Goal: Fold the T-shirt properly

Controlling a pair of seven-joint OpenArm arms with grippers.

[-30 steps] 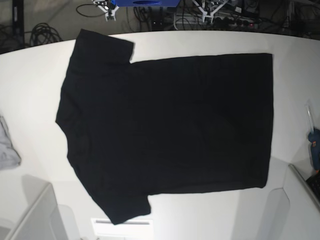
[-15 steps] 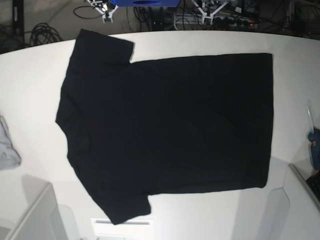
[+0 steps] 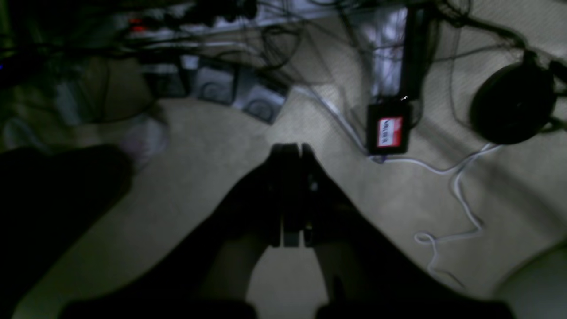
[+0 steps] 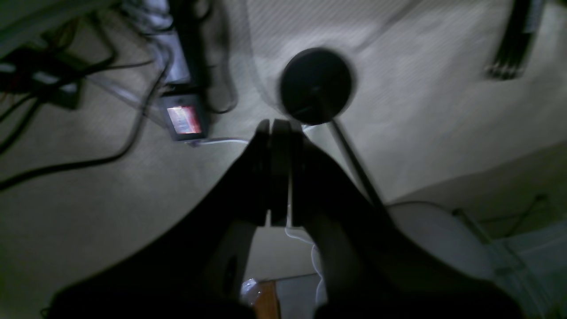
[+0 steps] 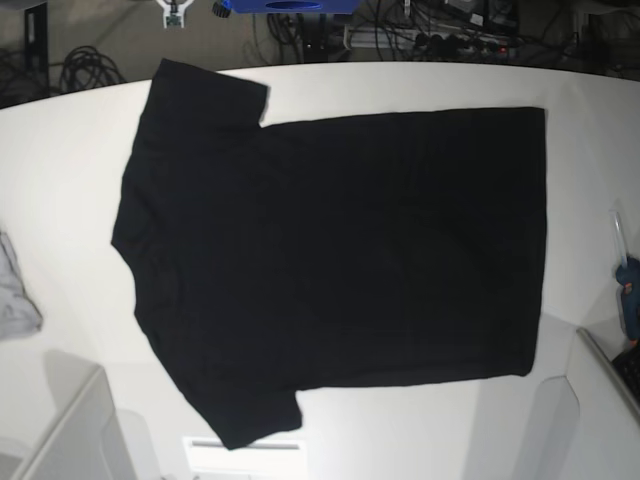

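A black T-shirt [image 5: 330, 260] lies spread flat on a white table [image 5: 70, 180], plain side up, collar toward the base view's left and hem toward its right. One short sleeve points to the near edge, the other to the far edge. No print or writing shows on the cloth. A grey cloth [image 5: 15, 295] sits at the table's left edge, well apart from the shirt.

Neither arm is over the table. The left gripper [image 3: 290, 148] hangs with its jaws pressed together, holding nothing, above carpet strewn with cables; beyond it a black box [image 3: 387, 133] carries a red-and-white label, too blurred to read. The right gripper [image 4: 277, 124] is likewise closed and empty, with a round black base [image 4: 316, 84] behind it.
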